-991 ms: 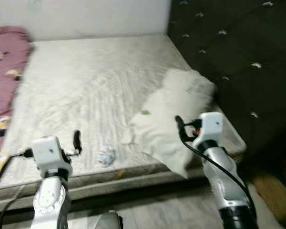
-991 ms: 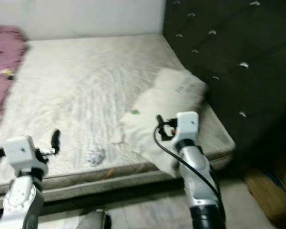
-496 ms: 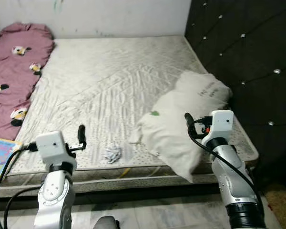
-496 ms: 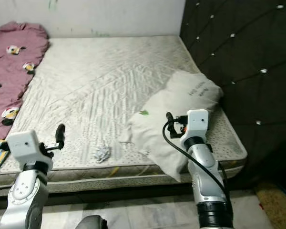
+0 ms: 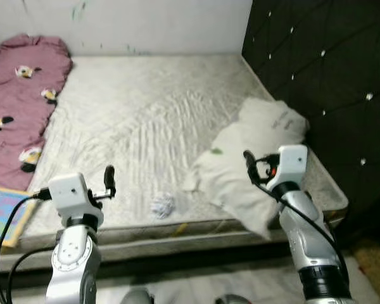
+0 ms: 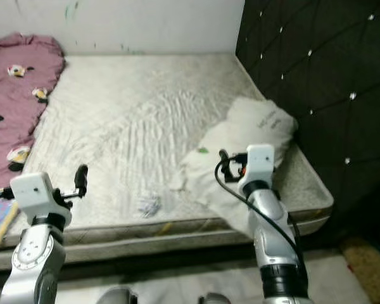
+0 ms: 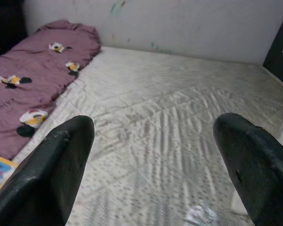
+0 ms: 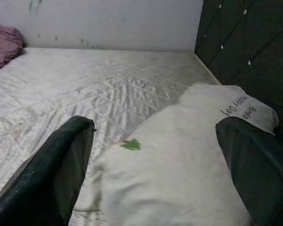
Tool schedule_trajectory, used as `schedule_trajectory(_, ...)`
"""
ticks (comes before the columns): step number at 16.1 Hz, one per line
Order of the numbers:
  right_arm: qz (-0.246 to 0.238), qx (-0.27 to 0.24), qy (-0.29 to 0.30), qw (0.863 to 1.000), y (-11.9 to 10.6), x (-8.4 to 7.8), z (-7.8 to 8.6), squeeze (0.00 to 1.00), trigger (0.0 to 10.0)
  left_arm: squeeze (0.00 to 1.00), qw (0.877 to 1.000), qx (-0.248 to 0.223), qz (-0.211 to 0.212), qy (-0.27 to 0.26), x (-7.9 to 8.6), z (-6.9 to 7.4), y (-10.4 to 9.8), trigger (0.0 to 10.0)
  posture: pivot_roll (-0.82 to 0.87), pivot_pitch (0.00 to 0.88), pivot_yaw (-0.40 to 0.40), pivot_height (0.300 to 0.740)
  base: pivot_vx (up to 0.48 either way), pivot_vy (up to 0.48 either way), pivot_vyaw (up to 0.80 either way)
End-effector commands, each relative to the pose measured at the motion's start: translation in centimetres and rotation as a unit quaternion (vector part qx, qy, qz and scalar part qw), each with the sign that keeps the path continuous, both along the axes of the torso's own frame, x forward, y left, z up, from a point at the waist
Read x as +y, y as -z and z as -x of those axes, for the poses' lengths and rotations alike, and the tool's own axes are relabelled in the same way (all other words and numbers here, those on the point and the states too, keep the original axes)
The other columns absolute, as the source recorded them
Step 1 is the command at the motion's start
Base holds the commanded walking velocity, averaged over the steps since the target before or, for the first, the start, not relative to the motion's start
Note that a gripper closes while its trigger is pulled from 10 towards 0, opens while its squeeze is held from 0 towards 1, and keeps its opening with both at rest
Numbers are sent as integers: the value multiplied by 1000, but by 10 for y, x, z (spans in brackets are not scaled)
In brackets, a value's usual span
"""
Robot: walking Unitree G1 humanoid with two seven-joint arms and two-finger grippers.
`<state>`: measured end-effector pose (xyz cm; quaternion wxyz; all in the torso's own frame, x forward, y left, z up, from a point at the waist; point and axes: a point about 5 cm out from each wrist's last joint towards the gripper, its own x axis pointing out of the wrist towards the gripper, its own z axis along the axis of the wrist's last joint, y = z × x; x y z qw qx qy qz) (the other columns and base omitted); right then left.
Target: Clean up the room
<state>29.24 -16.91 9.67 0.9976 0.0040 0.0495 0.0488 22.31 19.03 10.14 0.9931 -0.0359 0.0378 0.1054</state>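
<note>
While I face the bed (image 5: pixel 145 120), both grippers hover spread apart, holding nothing.
My left gripper (image 7: pixel 151 160) hangs above the near edge by a crumpled paper (image 5: pixel 163 205); my right gripper (image 8: pixel 155 165) sits over a white pillow (image 5: pixel 247 158) beside the headboard (image 5: pixel 323 76).

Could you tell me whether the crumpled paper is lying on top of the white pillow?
No, the crumpled paper lies on the bare mattress near its front edge, apart from the white pillow.

A bare quilted mattress (image 5: pixel 145 120) lies against a white wall (image 5: pixel 133 25). A dark tufted headboard (image 5: pixel 323 76) stands along its right edge. Pale floor (image 6: pixel 177 288) runs below.
</note>
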Motion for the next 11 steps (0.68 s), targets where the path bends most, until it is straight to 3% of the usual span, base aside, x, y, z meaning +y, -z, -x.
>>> schedule_trajectory(1, -9, -3, -10, 1000, -2, 7, -1, 0, 10000, 0, 1000, 3, -9, -10, 8, 2, -1, 10000, -3, 0, -47, 740, 0, 480, 0)
schedule_trajectory(5, -10, -1, -13, 1000, -2, 8, -2, 0, 10000, 0, 1000, -3, -15, -8, 7, 1, -3, 10000, 0, 0, -46, 740, 0, 480, 0)
schedule_trajectory(11, -9, -4, -21, 1000, -3, 11, -3, 0, 10000, 0, 1000, -20, -9, 7, 7, 3, -7, 10000, 3, 0, -47, 740, 0, 0, 0)
